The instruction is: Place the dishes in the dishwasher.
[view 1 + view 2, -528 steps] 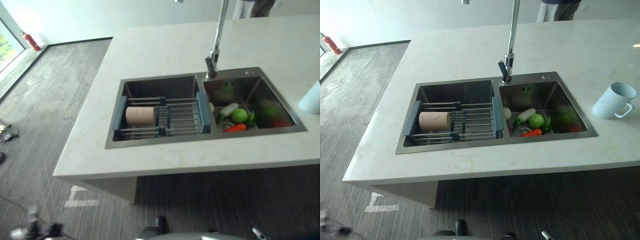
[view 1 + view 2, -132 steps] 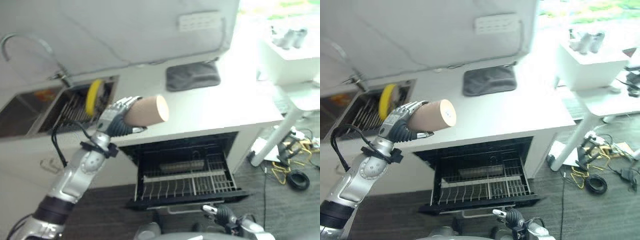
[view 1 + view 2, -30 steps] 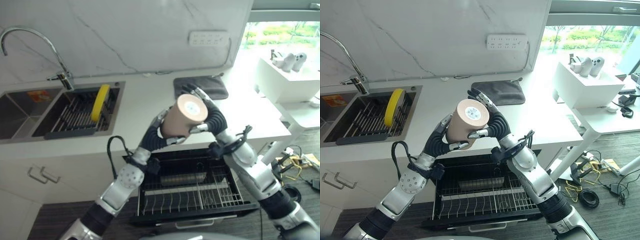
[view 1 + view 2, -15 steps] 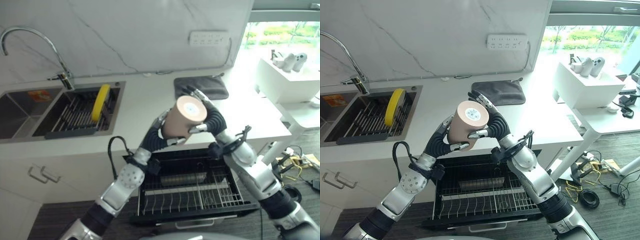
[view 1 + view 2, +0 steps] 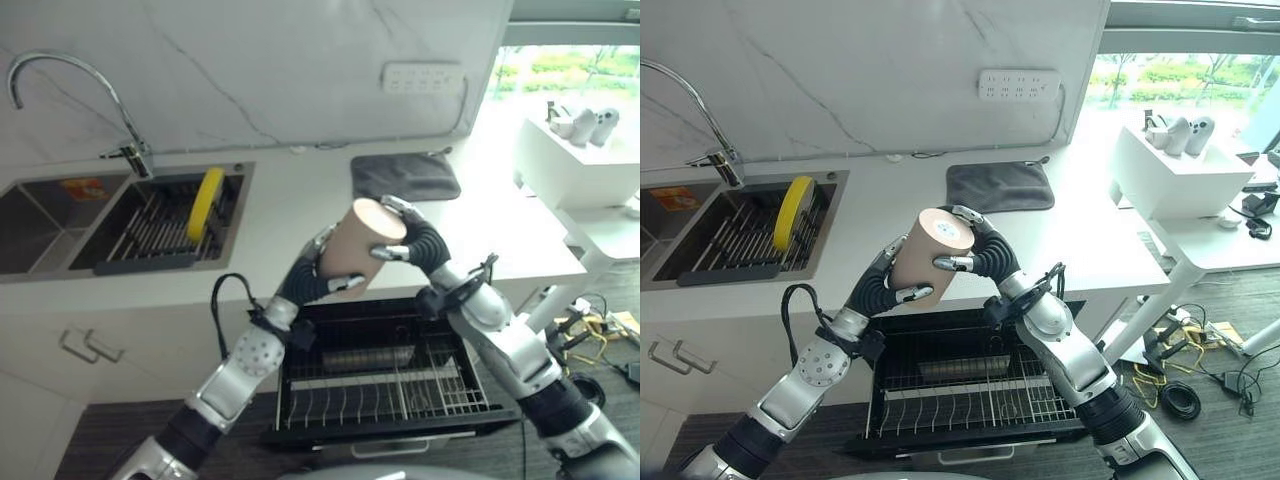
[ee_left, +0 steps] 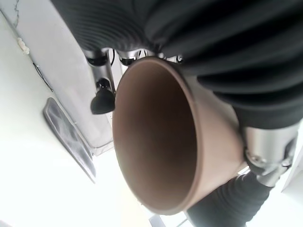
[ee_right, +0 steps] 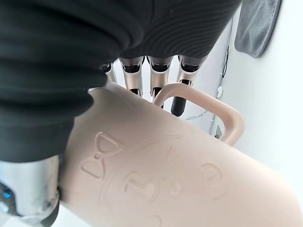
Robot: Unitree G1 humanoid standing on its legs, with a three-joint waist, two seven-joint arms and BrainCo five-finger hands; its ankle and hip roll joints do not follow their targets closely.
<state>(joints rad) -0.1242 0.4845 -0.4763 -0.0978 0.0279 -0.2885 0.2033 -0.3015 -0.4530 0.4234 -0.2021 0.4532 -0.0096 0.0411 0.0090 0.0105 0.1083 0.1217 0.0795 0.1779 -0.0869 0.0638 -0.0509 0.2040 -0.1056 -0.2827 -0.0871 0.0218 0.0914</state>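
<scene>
**Both robot hands gripping a tan mug above the open dishwasher**

The left robot hand and the right robot hand are meeting at the centre of the frame, and both are grasping a tan mug between them. The mug is being held in the air, tilted, with its flat base turned up toward the camera and its mouth pointing down toward the left arm. In the left wrist view the mug's open mouth is facing the camera, with fingers curling round its wall. In the right wrist view the fingers are wrapping over the mug's side next to its handle.

Below the mug, in the lower centre of the frame, the dishwasher is standing open with its wire rack pulled out. The white counter is running across the middle of the frame. A dark grey cloth is lying on it at upper centre. At the left edge, a yellow plate is standing on edge in the rack of the sink, under a curved tap.
</scene>
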